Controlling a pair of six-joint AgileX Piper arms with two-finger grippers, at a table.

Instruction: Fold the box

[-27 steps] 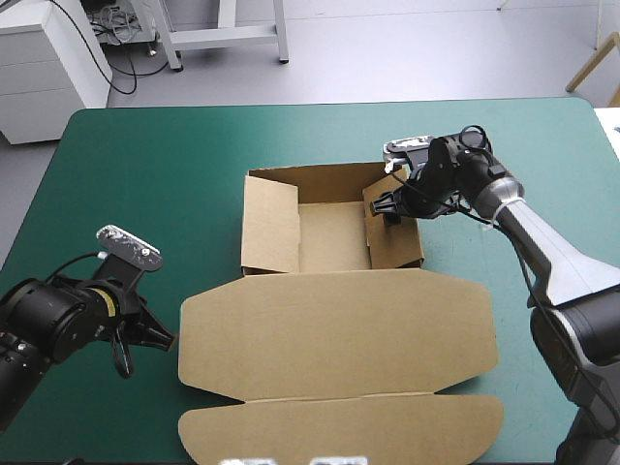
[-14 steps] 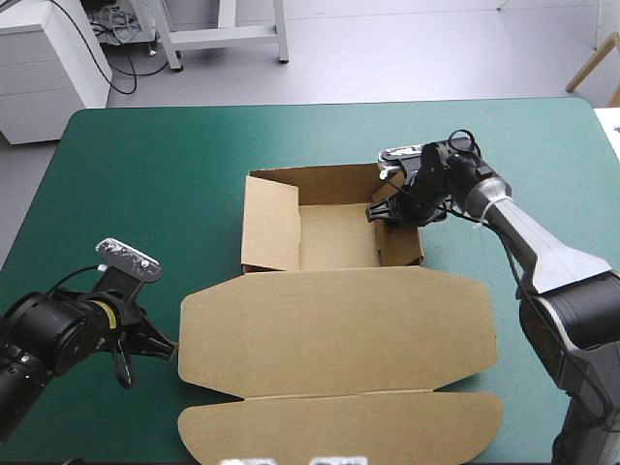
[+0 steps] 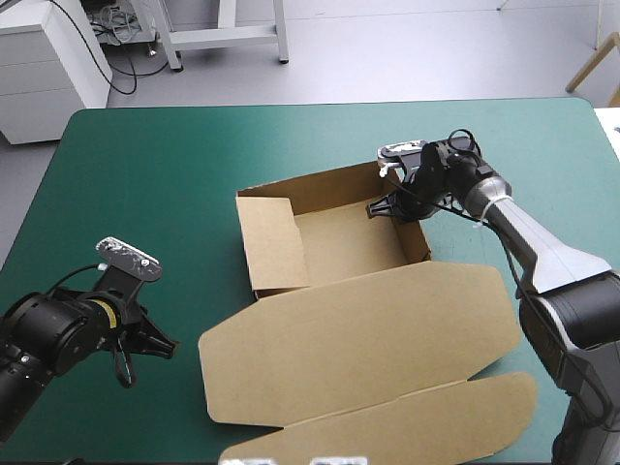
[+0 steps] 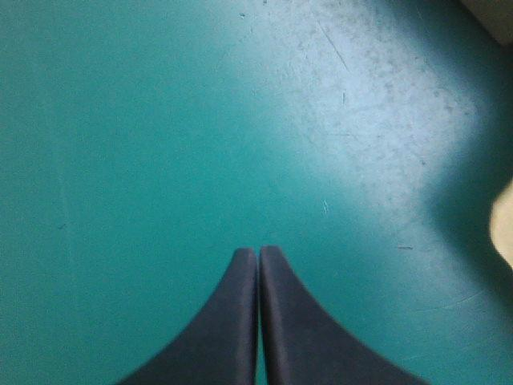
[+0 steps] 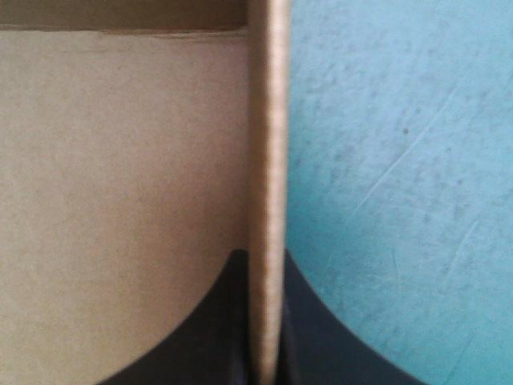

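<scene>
Brown box lies on the teal-green cover, an open tray with its lid flat. The right gripper pinches the tray's right wall between its black fingers. The left gripper, closed on nothing, is near the lid's left end.

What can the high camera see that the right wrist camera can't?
Only the high view shows the whole box, its flat lid and the left pincer away from it. Only the right wrist view shows, close up, black fingers pinching the box's wall. Both show brown board and the teal-green cover.
</scene>
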